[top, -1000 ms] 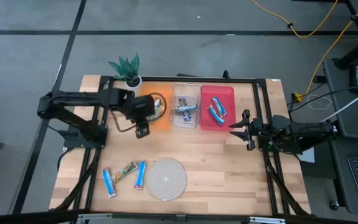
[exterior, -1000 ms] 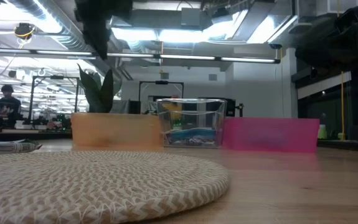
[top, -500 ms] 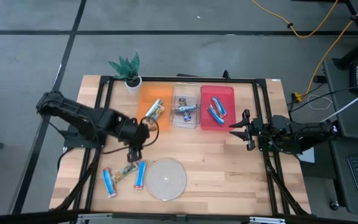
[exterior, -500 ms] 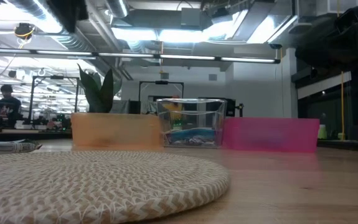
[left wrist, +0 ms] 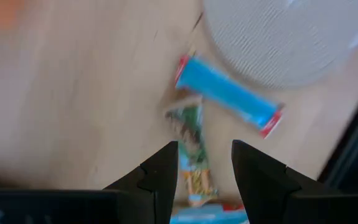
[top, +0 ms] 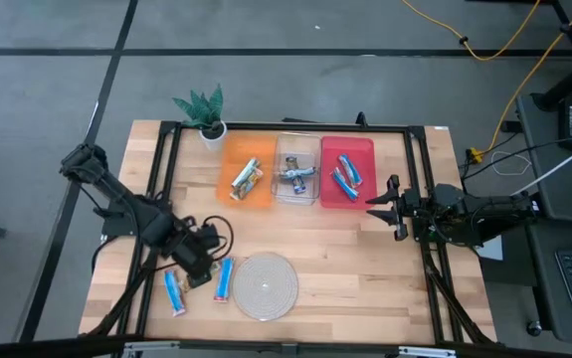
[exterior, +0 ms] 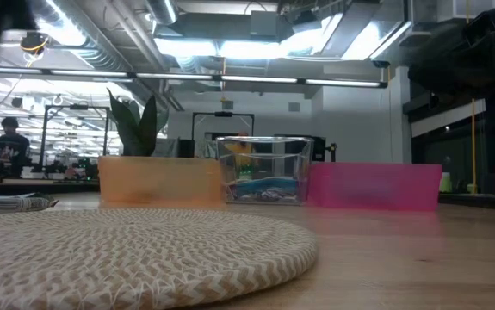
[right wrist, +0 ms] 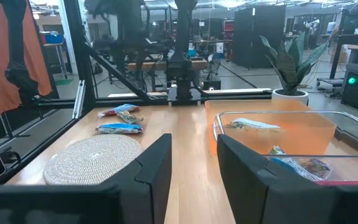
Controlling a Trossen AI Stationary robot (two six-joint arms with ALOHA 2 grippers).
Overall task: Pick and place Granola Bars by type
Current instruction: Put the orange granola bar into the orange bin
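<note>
Three granola bars lie flat on the table at the near left: a blue one (top: 173, 291), a second blue one (top: 224, 279) beside the mat, and a green-and-tan one (left wrist: 191, 149). My left gripper (top: 200, 269) hovers open over the green-and-tan bar, pointing steeply down. In the left wrist view that bar shows in the gap between the fingers (left wrist: 205, 171), untouched. More bars lie in the orange bin (top: 246, 179), the clear bin (top: 297, 177) and the red bin (top: 347, 171). My right gripper (top: 383, 209) waits open and level at the table's right side.
A round woven mat (top: 266, 285) lies near the front edge, right of the loose bars. A potted plant (top: 204, 111) stands at the far left corner. The three bins stand side by side along the far edge. Bare wood lies between the bins and the mat.
My left gripper has swung from beside the orange bin toward the table's near edge, sinking a little. It now stands over the loose bars at the near left. Its fingers have kept the same gap. The bars have not moved.
</note>
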